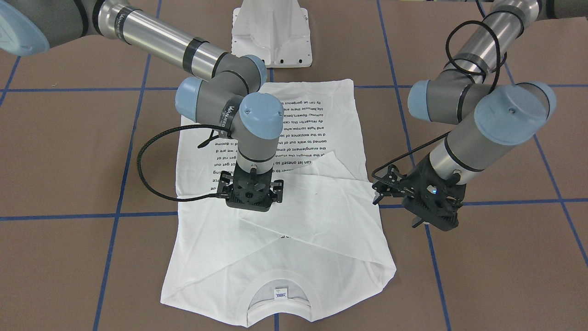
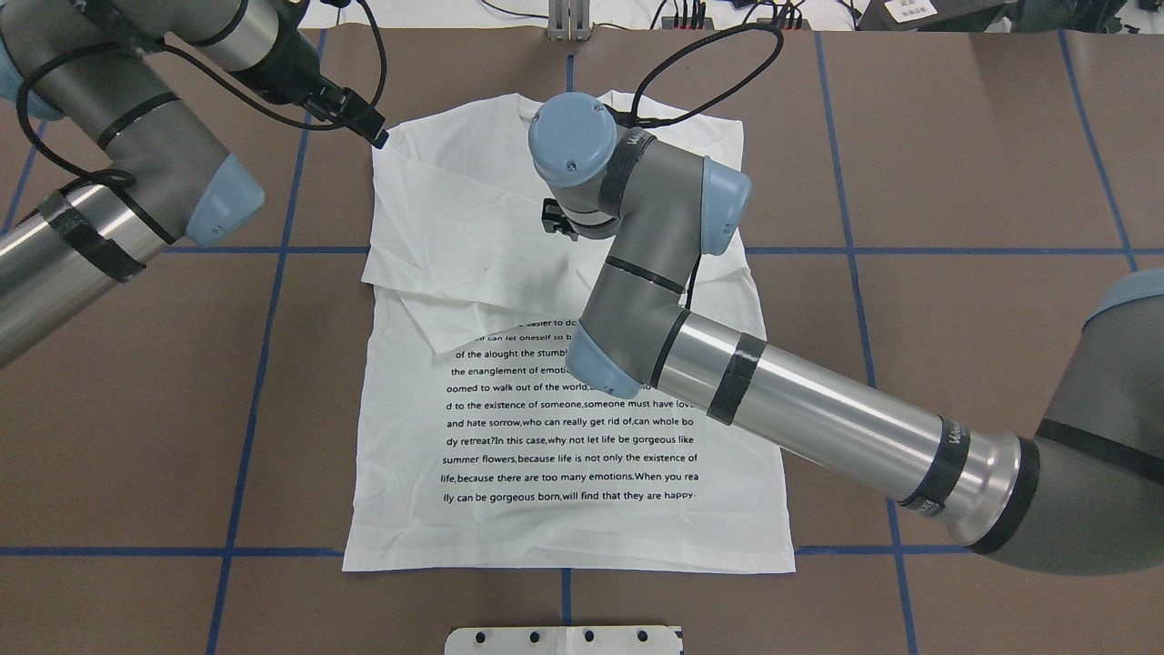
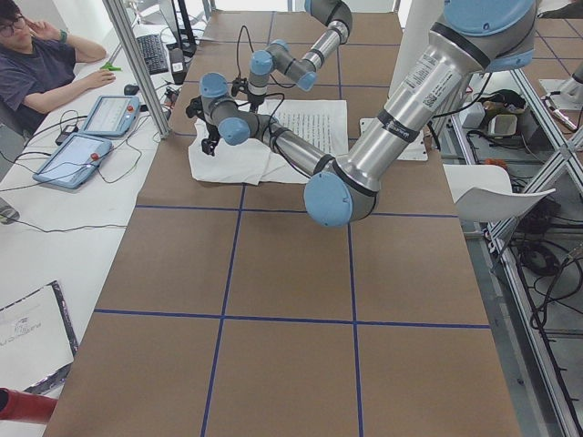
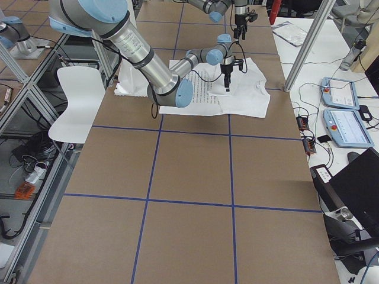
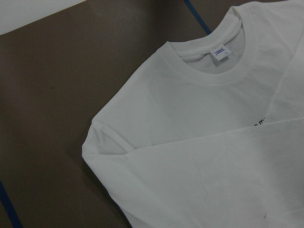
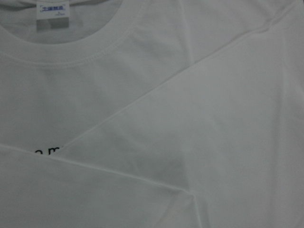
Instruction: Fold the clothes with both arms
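Observation:
The white T-shirt [image 1: 275, 239] lies flat on the brown table, print side up, with its collar [image 1: 275, 305] and neck label [image 1: 280, 293] on the side away from the robot. Both sleeves are folded across the chest and cover the top of the black text [image 2: 573, 437]. My right gripper [image 1: 251, 202] points straight down over the folded sleeves at mid-chest, jaws apart, holding nothing. My left gripper [image 1: 397, 211] hangs beside the shirt's edge near the shoulder, open and empty. It also shows in the overhead view [image 2: 371, 127]. The right wrist view shows only cloth.
The white pedestal base [image 1: 272, 34] stands just past the shirt's hem. Blue tape lines [image 1: 124, 151] cross the brown table. An operator [image 3: 36, 64] sits with tablets [image 3: 86, 137] beyond the far table edge. A white panel [image 4: 74, 103] stands at the robot's side.

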`<state>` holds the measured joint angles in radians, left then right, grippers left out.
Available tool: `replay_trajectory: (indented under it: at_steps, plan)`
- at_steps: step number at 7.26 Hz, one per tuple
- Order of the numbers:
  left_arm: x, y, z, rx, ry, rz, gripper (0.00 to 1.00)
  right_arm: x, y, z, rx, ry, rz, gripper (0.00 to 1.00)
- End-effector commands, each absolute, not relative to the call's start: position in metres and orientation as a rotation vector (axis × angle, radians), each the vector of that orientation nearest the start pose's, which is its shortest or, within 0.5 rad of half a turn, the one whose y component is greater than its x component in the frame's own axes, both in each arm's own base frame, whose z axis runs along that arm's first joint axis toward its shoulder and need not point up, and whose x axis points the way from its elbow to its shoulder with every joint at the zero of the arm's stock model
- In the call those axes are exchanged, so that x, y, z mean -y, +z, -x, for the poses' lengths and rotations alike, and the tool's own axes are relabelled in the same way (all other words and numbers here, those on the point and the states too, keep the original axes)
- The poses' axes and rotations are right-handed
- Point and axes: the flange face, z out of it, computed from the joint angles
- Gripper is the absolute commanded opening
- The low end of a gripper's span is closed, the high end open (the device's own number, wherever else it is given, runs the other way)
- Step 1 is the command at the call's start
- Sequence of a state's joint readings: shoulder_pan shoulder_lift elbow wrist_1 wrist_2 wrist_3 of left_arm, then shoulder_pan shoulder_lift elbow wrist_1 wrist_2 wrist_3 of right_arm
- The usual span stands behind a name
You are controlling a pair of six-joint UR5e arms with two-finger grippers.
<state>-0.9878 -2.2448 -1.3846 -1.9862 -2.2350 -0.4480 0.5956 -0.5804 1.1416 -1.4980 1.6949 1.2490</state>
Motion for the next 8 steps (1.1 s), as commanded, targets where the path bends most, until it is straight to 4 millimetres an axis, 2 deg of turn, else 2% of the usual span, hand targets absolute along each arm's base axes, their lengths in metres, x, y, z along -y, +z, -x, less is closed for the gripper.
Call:
replay_trajectory:
  at_steps: [1, 4, 8]
  plan:
    - [0.649, 0.283, -0.342, -0.971, 0.422, -0.455, 1.00, 0.550, 0.207, 0.634, 0.623, 0.221, -0.184, 1.00]
    - [0.646, 0.284, -0.340, -0.971, 0.422, -0.459, 1.00, 0.545, 0.217, 0.644, 0.589, 0.215, -0.197, 1.00]
    - [0.646, 0.283, -0.339, -0.972, 0.422, -0.461, 1.00, 0.547, 0.226, 0.641, 0.519, 0.164, -0.198, 1.00]
